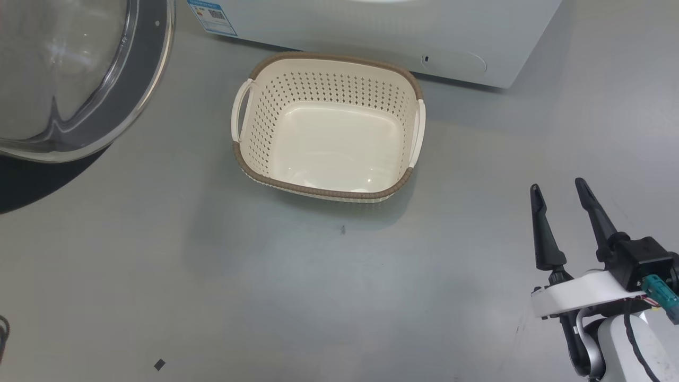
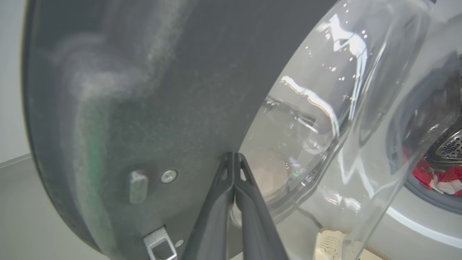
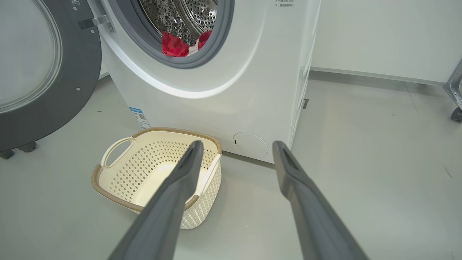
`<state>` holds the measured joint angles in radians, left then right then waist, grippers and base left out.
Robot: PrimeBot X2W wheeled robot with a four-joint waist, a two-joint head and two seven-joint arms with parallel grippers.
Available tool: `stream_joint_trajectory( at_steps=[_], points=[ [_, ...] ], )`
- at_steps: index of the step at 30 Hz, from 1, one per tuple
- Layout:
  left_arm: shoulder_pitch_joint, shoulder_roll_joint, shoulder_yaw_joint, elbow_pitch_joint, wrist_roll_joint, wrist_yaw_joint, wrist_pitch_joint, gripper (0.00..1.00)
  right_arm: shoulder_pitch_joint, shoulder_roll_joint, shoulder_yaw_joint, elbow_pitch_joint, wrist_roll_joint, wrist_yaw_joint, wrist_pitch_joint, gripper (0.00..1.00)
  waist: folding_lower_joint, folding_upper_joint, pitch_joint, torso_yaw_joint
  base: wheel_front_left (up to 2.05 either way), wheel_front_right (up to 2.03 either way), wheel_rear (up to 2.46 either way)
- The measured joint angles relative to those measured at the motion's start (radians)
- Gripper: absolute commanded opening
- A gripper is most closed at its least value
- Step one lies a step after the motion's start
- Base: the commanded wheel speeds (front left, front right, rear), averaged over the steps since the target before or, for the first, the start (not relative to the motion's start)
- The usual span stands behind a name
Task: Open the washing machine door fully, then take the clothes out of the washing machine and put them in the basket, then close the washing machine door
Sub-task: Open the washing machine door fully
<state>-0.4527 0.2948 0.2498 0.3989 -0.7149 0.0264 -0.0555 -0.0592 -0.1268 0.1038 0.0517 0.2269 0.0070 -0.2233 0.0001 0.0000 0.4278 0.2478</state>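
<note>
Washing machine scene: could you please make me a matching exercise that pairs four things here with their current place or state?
Things:
1. door
2. clothes
3. basket
4. right end effector

States:
A. empty
B. swung open
C. inside the drum
D. spread wide, gripping nothing

Pairs: 1-B, 2-C, 3-A, 4-D
</note>
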Motion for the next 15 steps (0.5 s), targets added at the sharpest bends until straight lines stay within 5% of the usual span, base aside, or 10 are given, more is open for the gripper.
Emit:
stream_joint_trajectory(
  at_steps=[15],
  points=[
    [-0.049, 0.034, -0.007, 0.111, 0.004, -0.024, -0.037, 0.0, -0.035, -0.023, -0.029, 0.009, -0.002, -0.002, 0.007, 1.0, 0.0, 0.0, 0.021, -0.002, 0.0, 0.0, 0.0]
  ],
)
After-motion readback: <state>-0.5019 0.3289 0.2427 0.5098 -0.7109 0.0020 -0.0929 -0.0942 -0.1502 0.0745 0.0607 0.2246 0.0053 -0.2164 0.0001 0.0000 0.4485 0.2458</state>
